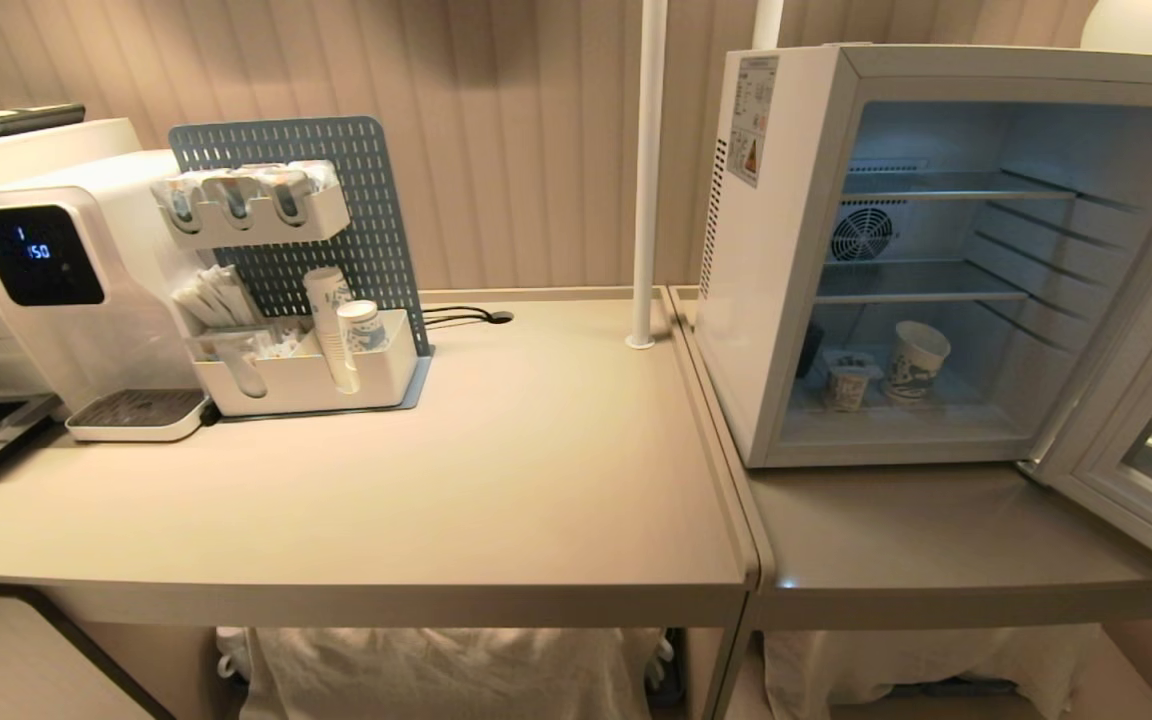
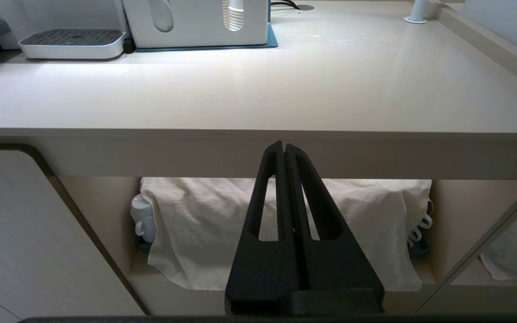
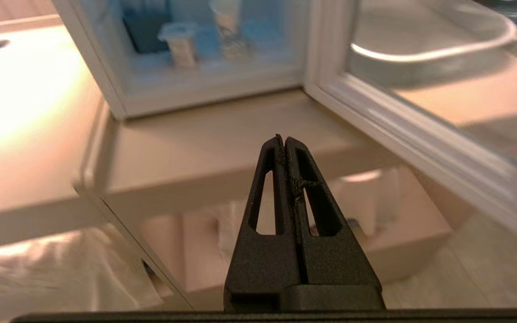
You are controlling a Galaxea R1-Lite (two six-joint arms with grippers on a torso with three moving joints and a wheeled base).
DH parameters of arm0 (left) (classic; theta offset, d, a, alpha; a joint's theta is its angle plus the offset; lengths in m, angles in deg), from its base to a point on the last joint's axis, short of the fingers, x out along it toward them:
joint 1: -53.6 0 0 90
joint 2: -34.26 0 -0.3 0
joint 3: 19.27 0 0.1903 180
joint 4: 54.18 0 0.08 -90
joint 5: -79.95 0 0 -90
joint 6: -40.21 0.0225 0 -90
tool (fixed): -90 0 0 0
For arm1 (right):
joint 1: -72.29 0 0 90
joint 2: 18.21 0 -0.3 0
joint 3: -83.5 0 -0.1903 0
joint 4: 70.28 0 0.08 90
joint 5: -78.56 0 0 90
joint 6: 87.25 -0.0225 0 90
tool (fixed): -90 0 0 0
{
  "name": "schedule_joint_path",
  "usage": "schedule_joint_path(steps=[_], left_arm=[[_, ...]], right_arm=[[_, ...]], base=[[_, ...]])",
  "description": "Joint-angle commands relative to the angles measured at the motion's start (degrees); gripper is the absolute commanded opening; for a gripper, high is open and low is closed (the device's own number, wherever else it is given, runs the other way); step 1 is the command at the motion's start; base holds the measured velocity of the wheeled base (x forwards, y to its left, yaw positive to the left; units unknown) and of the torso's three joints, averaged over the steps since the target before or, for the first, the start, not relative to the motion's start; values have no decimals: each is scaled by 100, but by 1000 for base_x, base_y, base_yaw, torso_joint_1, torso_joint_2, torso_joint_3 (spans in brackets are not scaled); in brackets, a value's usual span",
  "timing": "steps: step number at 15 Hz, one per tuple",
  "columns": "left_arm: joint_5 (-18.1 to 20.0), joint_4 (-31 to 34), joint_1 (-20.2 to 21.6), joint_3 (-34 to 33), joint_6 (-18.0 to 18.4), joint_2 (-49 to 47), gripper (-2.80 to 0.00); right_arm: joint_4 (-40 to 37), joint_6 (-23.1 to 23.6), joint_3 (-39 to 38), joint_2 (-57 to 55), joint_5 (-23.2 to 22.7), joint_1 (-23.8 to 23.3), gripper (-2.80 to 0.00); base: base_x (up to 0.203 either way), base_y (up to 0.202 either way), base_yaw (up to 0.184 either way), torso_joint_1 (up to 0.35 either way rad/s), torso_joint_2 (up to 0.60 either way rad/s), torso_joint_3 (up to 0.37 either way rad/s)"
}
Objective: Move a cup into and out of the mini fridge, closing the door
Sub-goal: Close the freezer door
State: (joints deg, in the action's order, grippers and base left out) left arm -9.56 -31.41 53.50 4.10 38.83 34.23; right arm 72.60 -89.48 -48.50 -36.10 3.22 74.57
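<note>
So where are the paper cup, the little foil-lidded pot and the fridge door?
cup [image 1: 916,362]: head view, its printed side.
pot [image 1: 847,381]: head view, its side below the lid.
door [image 1: 1116,455]: head view, its pale frame.

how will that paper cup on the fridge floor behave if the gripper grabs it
The cup looks like thin paper, so it is probably light and would crush under a hard squeeze. It is tapered with a narrow base, so a sideways nudge could tip it toward the foil-lidded pot beside it.
</note>
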Motion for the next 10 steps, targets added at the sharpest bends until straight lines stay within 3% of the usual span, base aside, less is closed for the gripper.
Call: schedule_joint_path(steps=[1, 3, 4, 6, 7, 8, 10], left_arm=[[4, -2, 7, 8, -3, 2, -280], [4, -2, 1, 0, -3, 2, -280], [-5, -2, 6, 0, -3, 2, -280], [4, -2, 1, 0, -3, 2, -280], [3, -2, 1, 0, -3, 2, -280], [-1, -2, 1, 0, -3, 2, -280], [-4, -2, 1, 0, -3, 2, -280]], right_arm=[[-509, 74, -237, 1558, 82, -128, -280], [-18, 9, -970, 1829, 197, -169, -280], [597, 150, -1605, 1816, 181, -178, -280], [2073, 411, -2353, 1794, -296, -192, -280], [2219, 492, -2400, 1789, -667, -195, -280], [1870, 552, -2381, 1785, -1053, -195, -280], [683, 590, -2260, 1780, -1402, -193, -280]], base=[[0, 0, 0, 0, 0, 0], [0, 0, 0, 0, 0, 0], [0, 0, 0, 0, 0, 0], [0, 0, 0, 0, 0, 0], [0, 0, 0, 0, 0, 0], [0, 0, 0, 0, 0, 0], [0, 0, 0, 0, 0, 0]])
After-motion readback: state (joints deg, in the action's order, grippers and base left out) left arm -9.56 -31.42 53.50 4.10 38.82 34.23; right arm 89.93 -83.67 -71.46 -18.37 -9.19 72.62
